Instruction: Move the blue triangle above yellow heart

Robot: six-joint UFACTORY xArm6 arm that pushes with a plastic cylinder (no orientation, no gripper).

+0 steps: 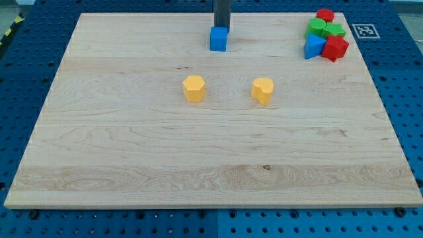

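Wooden, pale board [211, 165] fills the view. Beyond it the dark rod comes down at the top centre, my tip [221, 29] touching the far side of a small blue cube [218, 39]; it has no jaws to open or close. The blue triangular block [314, 46] sits in the top-right cluster, against red and green blocks. To do this well, I judge the tip should go behind the triangle and nudge it left, stopping above the yellow heart-shaped block [262, 90].

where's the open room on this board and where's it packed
Free: the wooden board below the yellow hexagon block and yellow heart block, and its left side. Crowded: top right, around the blue triangle block. My tip meets the blue cube.
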